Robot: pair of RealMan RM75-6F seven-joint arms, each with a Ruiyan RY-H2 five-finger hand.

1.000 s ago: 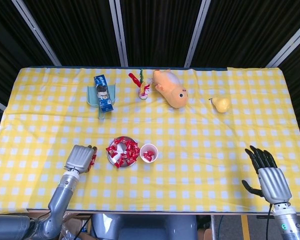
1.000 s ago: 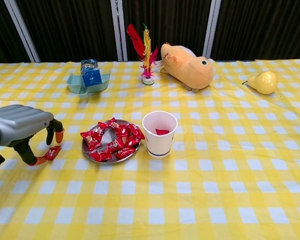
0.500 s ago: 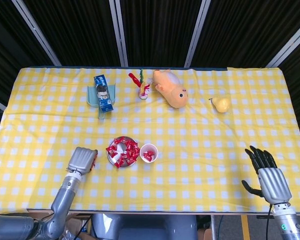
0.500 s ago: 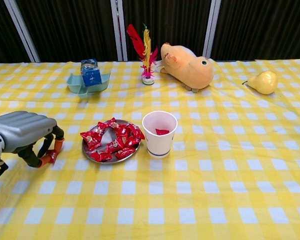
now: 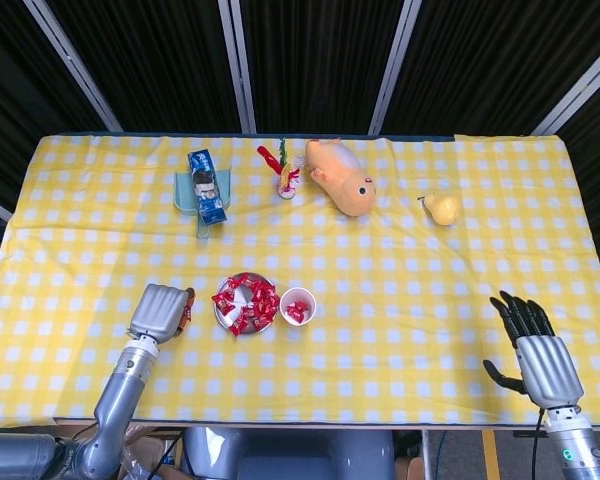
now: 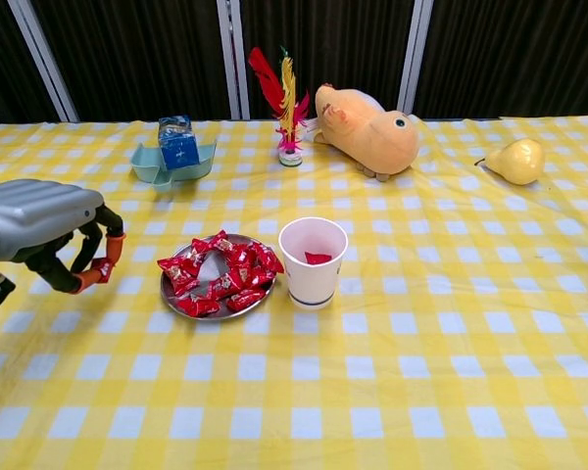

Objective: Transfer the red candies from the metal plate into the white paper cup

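A metal plate [image 5: 223, 316] [image 6: 170, 293] holds several red candies [image 5: 250, 301] [image 6: 225, 272]. Just right of it stands the white paper cup [image 5: 297, 305] [image 6: 313, 261], upright, with a red candy in its bottom. My left hand [image 5: 161, 312] [image 6: 41, 229] hovers left of the plate, raised off the cloth, and pinches one red candy [image 6: 102, 269] [image 5: 185, 313] between its fingertips. My right hand [image 5: 538, 352] rests open near the table's front right edge, fingers spread, holding nothing; it shows only in the head view.
At the back stand a teal tray [image 6: 147, 166] with a blue carton [image 6: 178, 143], a feather shuttlecock [image 6: 286, 108], an orange plush toy [image 6: 367, 119] and a yellow pear [image 6: 516, 160]. A yellow checked cloth [image 6: 421, 352] covers the table.
My left hand closed its fingertips on the loose candy lying left of the plate and lifted it off the cloth. The right hand has not moved.
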